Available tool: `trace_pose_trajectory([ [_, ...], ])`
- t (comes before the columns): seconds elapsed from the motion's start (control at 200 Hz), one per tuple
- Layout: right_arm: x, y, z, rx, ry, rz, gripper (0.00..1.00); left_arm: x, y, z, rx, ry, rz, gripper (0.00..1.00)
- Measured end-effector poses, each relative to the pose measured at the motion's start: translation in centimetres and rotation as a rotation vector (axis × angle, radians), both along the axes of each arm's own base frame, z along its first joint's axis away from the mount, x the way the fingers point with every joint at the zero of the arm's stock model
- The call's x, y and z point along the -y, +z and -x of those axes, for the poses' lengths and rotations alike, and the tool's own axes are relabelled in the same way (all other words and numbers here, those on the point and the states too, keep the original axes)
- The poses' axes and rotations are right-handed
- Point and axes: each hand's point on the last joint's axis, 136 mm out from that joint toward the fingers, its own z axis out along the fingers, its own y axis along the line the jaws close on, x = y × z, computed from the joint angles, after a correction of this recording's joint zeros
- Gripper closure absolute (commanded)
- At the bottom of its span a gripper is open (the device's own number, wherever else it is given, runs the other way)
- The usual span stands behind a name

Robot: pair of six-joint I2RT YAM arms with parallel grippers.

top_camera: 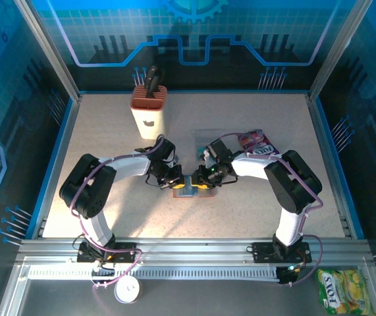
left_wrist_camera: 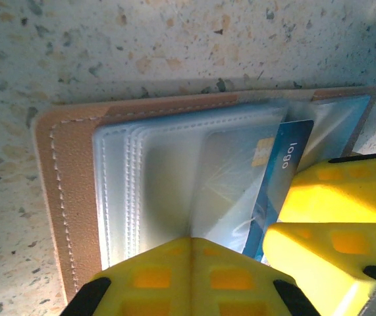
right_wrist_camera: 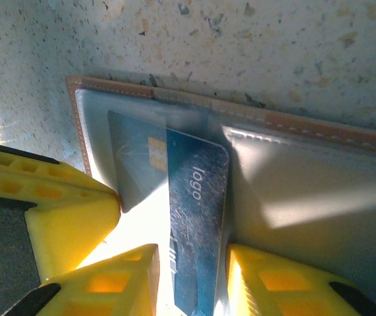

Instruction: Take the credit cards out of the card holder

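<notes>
Inspection of work area. The card holder [top_camera: 188, 192] lies open and flat at the middle of the speckled table [top_camera: 108, 138], inner pockets upward, with both arms converged on it.

Left gripper [left_wrist_camera: 191, 273]: fingers together, tips over the clear pocket sleeves, well in from the holder's [left_wrist_camera: 69, 197] near edge. In the top view the left gripper [top_camera: 173, 179] sits at the holder's left side.

Right gripper [right_wrist_camera: 191, 289]: fingers apart, one on each side of a dark blue credit card [right_wrist_camera: 197, 210] printed "logo". This card stands partly out of its pocket at the end of the holder [right_wrist_camera: 306, 125]. A sliver of light shows beside one finger, and the card is not clamped yet. From the left wrist the same credit card [left_wrist_camera: 286, 168] runs under the right gripper [left_wrist_camera: 306, 227].

The card's other, paler-looking part with a gold chip [right_wrist_camera: 155, 153] remains behind clear plastic.

Other items: a purple snack packet [top_camera: 257, 141] lies behind the right arm, well apart from the holder, and a cream utensil block [top_camera: 149, 108] stands at the far left.
</notes>
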Motion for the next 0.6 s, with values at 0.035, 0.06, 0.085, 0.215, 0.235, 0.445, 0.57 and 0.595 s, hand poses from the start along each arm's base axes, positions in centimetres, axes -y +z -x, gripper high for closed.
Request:
trace_pose_trajectory([
  [0.035, -0.04, 0.02, 0.02, -0.002, -0.001, -0.004, 0.69, 0.0, 0.0, 0.0, 0.0, 0.0, 0.0, 0.94],
  [0.06, -0.08, 0.04, 0.03, -0.003, -0.001, -0.007, 0.69, 0.0, 0.0, 0.0, 0.0, 0.0, 0.0, 0.94],
  [0.085, -0.1, 0.06, 0.02, -0.003, -0.001, -0.01, 0.7, 0.0, 0.0, 0.0, 0.0, 0.0, 0.0, 0.94],
  [0.215, -0.13, 0.03, -0.02, -0.006, -0.008, -0.024, 0.73, 0.0, 0.0, -0.01, 0.0, 0.0, 0.0, 0.94],
  [0.235, -0.15, 0.03, 0.0, -0.008, -0.01, -0.026, 0.73, 0.0, -0.01, 0.0, 0.0, 0.0, 0.0, 0.94],
  [0.445, -0.24, -0.07, 0.08, -0.013, -0.019, -0.04, 0.79, -0.02, -0.13, 0.05, 0.0, 0.002, 0.001, 0.94],
  [0.57, -0.29, -0.1, 0.17, -0.017, -0.022, -0.048, 0.82, -0.02, -0.16, 0.05, 0.001, 0.002, 0.002, 0.94],
  [0.595, -0.29, -0.12, 0.18, -0.017, -0.022, -0.049, 0.83, -0.02, -0.16, 0.06, 0.001, 0.002, 0.002, 0.94],
])
